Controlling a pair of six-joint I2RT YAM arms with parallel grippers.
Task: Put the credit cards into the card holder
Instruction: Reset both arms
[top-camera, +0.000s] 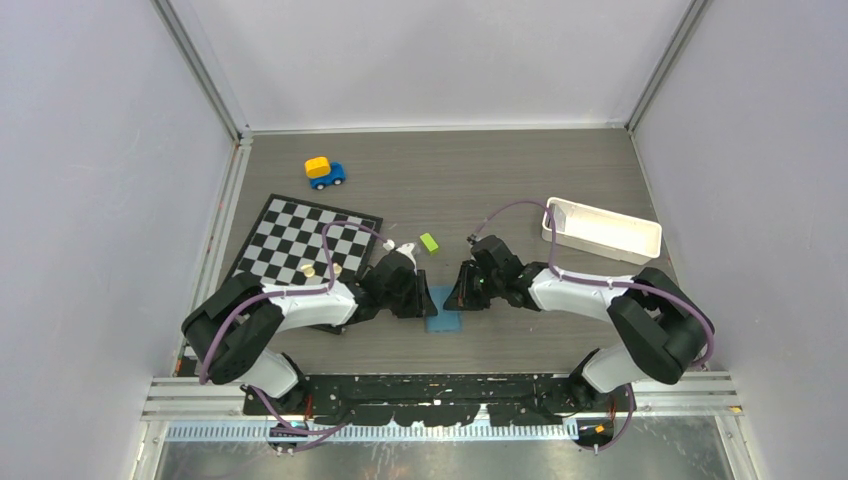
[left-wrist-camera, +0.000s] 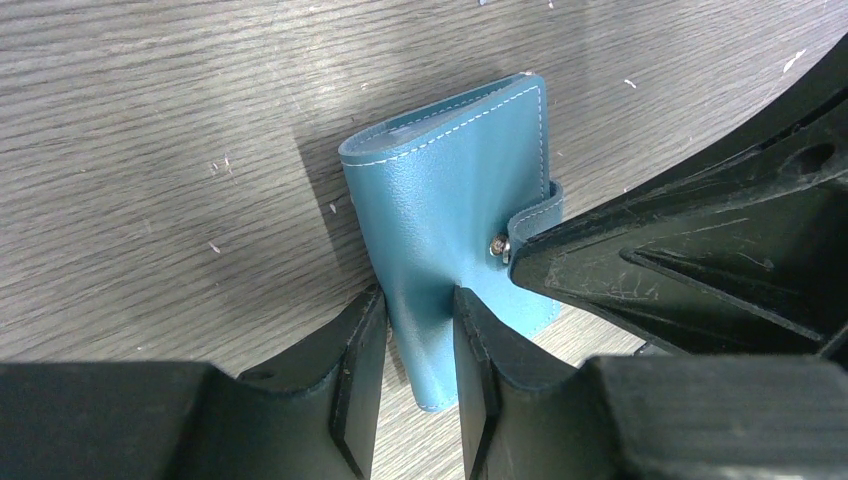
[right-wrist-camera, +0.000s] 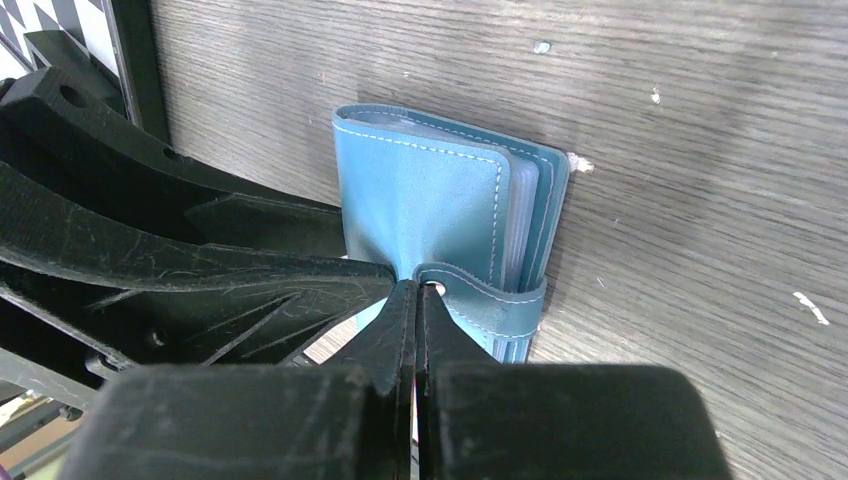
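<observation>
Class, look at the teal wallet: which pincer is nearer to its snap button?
Right. The right pincer has its closed tips right at the snap button. The left pincer grips the teal wallet across its edge, a little away from the snap.

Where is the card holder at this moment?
In the top view, the card holder sits at the near middle of the table, between the left claw and right claw, nearer than the green block.
</observation>
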